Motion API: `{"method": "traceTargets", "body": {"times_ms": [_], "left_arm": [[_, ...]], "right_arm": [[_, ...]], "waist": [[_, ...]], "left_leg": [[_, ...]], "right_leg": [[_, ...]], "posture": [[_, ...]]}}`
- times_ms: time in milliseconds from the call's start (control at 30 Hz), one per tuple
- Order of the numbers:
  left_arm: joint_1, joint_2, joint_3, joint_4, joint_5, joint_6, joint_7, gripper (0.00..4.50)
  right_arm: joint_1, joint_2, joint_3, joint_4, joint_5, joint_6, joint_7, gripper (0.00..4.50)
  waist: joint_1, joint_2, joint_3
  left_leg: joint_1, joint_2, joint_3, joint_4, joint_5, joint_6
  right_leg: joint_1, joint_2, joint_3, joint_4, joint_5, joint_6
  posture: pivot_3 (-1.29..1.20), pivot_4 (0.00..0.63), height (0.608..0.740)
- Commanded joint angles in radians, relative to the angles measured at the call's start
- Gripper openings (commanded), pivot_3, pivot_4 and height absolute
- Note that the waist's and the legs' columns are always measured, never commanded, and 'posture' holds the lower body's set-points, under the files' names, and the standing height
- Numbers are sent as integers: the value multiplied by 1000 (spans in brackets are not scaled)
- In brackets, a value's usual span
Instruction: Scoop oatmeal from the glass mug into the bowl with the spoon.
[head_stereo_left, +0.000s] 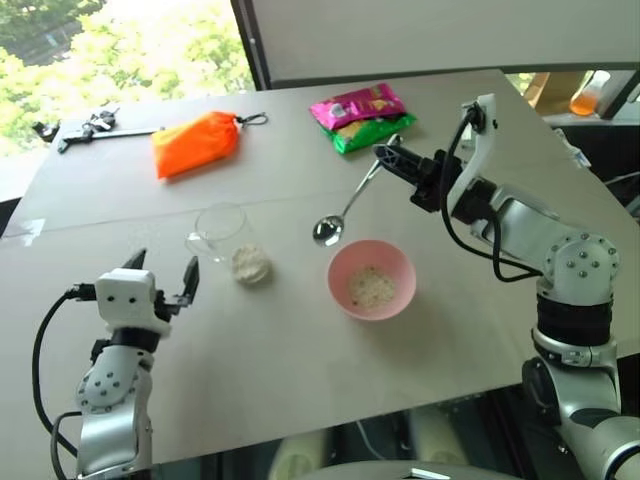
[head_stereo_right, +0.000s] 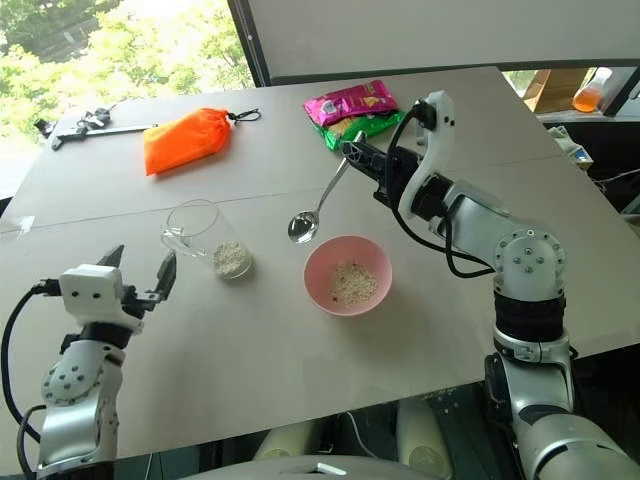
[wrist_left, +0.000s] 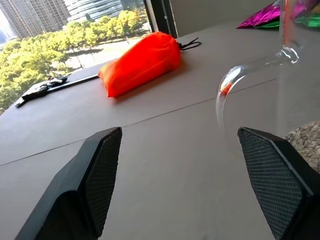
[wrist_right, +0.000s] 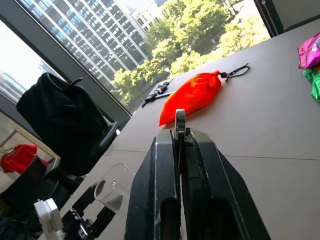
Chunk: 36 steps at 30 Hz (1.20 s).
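We have the right gripper (head_stereo_right: 352, 153) clamped tight on the handle end of the spoon (head_stereo_right: 318, 209), which hangs slanting down with its oval bowl between the glass mug (head_stereo_right: 196, 229) and the pink bowl (head_stereo_right: 347, 275), above the table (head_stereo_right: 300, 380) and seemingly empty. The glass mug stands upright, mouth up, with a small heap of oatmeal (head_stereo_right: 231, 259) at its bottom; some oatmeal already sits in the pink bowl. The left gripper (head_stereo_right: 138, 280) hovers just beside the mug with its fingers wide apart, holding nothing. We judge the next scoop needs a steadied mug: close the left gripper on the glass wall or handle first, then bring the spoon down through the mug's mouth into the oatmeal, lift without rolling the wrist, and tip only once over the pink bowl. Risk: knocking the mug over.
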Motion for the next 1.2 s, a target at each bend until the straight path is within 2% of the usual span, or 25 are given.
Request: {"method": "traceTargets", "body": {"times_ms": [33,433,967,1100,1133,1167,1200], "left_arm": [[-32,21,-5,-7,-12,-2,-8,3851],[-144,56,-46,51,1,11,-28,3851],[-137,80,-83,81,26,-17,-59,3851],[-139,81,-90,90,14,-28,-80,2219],[-138,81,-93,90,18,-28,-81,1770],[-138,80,-94,91,26,-26,-76,1142],[-139,79,-95,93,31,-27,-72,774]], "right_arm": [[-8,4,-22,-44,6,-14,3,0],[-4,8,-19,-46,-16,-18,17,0],[12,21,-17,-58,-42,-13,26,0],[12,20,-16,-58,-46,-12,30,0],[11,19,-16,-58,-46,-11,31,0],[11,19,-16,-58,-47,-11,32,0],[10,20,-16,-57,-48,-11,33,0]], "waist": [[0,0,0],[0,0,0],[0,0,0],[0,0,0],[0,0,0],[0,0,0],[0,0,0]], "left_leg": [[0,0,0,0,0,0],[0,0,0,0,0,0],[0,0,0,0,0,0],[0,0,0,0,0,0],[0,0,0,0,0,0],[0,0,0,0,0,0],[0,0,0,0,0,0]], "right_leg": [[0,0,0,0,0,0],[0,0,0,0,0,0],[0,0,0,0,0,0],[0,0,0,0,0,0],[0,0,0,0,0,0],[0,0,0,0,0,0],[0,0,0,0,0,0]], "posture": [[0,150,740],[0,150,740],[0,150,740],[0,150,740],[0,150,740],[0,150,740],[0,150,740]]}}
